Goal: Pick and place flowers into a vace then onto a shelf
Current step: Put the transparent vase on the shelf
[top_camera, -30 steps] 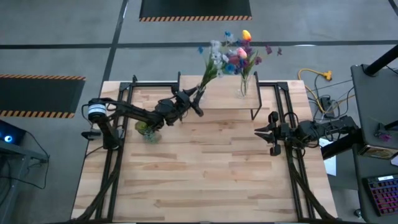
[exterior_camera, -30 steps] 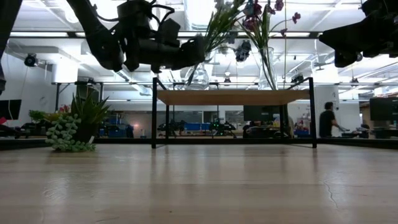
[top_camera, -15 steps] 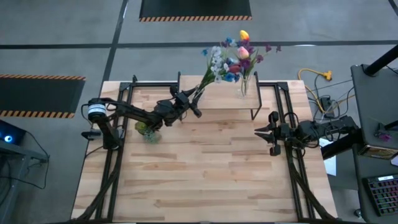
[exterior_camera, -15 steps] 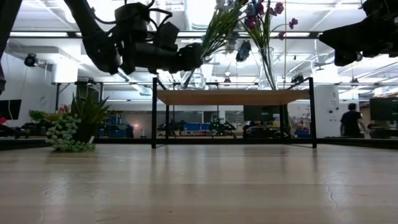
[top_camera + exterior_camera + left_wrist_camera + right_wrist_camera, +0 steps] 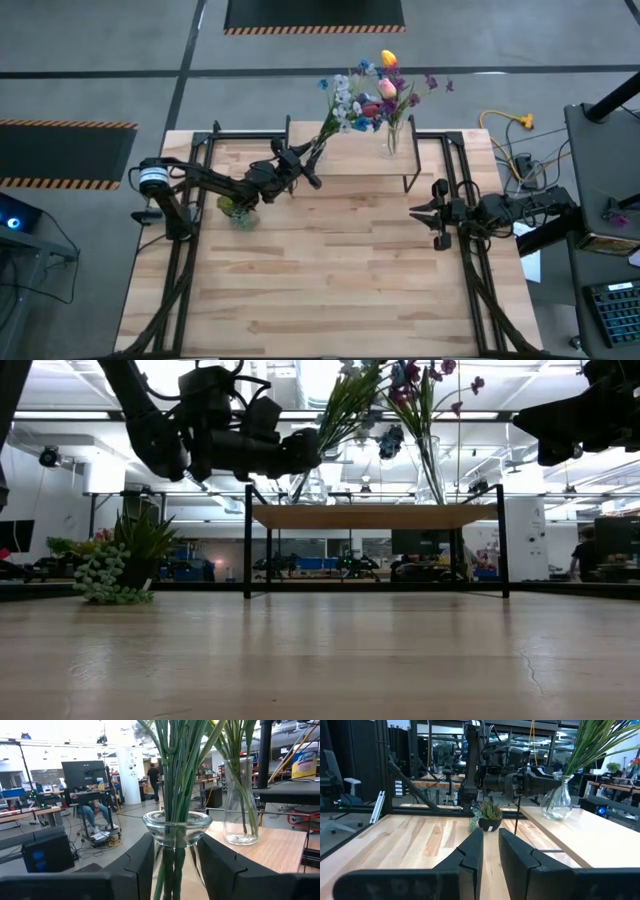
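**Vase of flowers nears the shelf's left end**

Over the last second the left gripper (image 5: 312, 160) has drawn slightly back and the blooms have swung more upright, a little away from the second bunch. Its jaws pinch the neck of a glass vase (image 5: 176, 827) holding the flowers (image 5: 345, 98), so the stalks ride upright instead of spilling. In the low view the vase (image 5: 312, 485) sits at the left end of the shelf (image 5: 365, 160); whether its base touches the top cannot be told. A second vase (image 5: 390, 140) with flowers already stands on the shelf, leaving the left part free. The right gripper (image 5: 438, 215) waits over the counter's (image 5: 320, 290) right side, jaws nearly pressed together, empty. A potted plant (image 5: 238, 210) stands beneath the left arm.
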Robot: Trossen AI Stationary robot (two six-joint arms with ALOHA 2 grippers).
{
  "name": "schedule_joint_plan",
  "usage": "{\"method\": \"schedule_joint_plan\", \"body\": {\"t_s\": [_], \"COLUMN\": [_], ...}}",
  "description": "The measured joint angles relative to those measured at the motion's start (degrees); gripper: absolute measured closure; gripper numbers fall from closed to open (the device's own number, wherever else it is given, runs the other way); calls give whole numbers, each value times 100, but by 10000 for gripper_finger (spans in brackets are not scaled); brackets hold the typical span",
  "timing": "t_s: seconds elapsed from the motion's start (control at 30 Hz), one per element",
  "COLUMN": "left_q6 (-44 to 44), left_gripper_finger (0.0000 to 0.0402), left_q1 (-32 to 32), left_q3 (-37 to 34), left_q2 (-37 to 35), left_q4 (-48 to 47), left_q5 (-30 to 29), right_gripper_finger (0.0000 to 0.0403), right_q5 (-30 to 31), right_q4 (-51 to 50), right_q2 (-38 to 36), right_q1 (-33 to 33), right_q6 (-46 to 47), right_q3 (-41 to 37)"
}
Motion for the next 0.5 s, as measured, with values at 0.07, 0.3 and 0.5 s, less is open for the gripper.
{"method": "schedule_joint_plan", "body": {"t_s": [0.07,0.3,0.5], "left_q6": [-52,-189,-191], "left_gripper_finger": [285,272,247], "left_q1": [7,11,13], "left_q3": [-38,-77,-86], "left_q2": [-2,0,9], "left_q4": [-3,-32,-68], "left_q5": [21,34,25], "right_gripper_finger": [351,351,351], "right_q5": [1,1,1], "right_q4": [0,2,2], "right_q2": [0,0,0], "right_q1": [0,1,1], "right_q6": [4,3,22], "right_q3": [0,0,0]}}
